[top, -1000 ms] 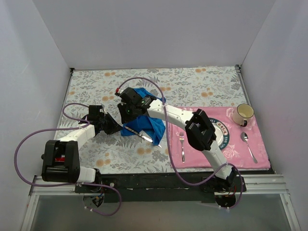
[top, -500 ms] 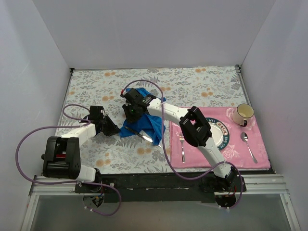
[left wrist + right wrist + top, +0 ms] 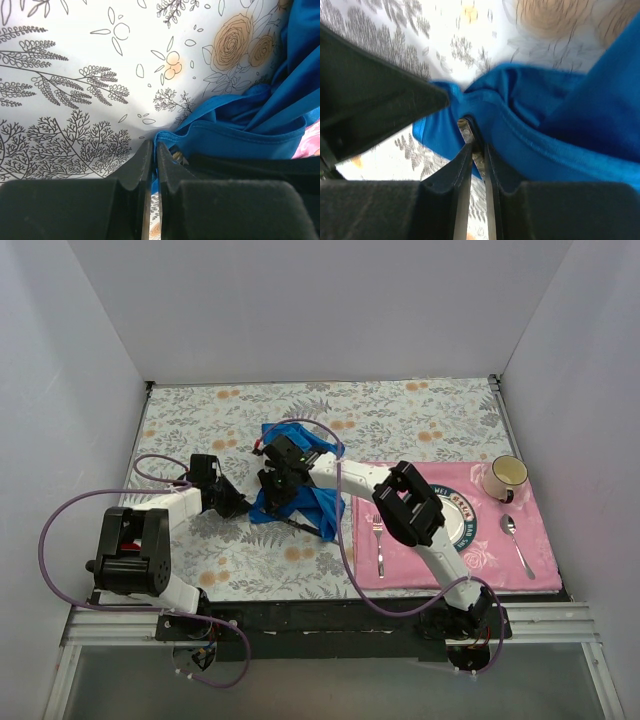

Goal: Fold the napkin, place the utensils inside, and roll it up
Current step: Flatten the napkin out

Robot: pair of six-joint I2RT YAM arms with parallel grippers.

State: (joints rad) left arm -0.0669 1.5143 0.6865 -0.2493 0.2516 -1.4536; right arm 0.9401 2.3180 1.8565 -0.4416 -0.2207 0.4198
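The blue napkin [image 3: 318, 502] lies crumpled on the floral tablecloth left of the pink mat. It also shows in the left wrist view [image 3: 250, 135] and the right wrist view [image 3: 560, 120]. My left gripper [image 3: 238, 507] is at the napkin's left corner, its jaws [image 3: 154, 150] shut on the cloth's hem. My right gripper [image 3: 276, 488] sits over the napkin's left part. Its jaws [image 3: 478, 150] are shut on the silver knife [image 3: 465, 128], whose end pokes out between blue folds. Much of the rest of the knife is in plain view.
A pink rose-patterned placemat [image 3: 540, 565] lies at the right with a fork [image 3: 378, 540], a plate [image 3: 462, 520], a spoon [image 3: 517, 538] and a cup [image 3: 506, 477]. Grey walls close in the table on three sides. The left gripper's dark body [image 3: 370, 110] is close beside the right jaws.
My right gripper has moved a little right and nearer over the napkin. The napkin has bunched up. The left gripper stays at the napkin's left corner.
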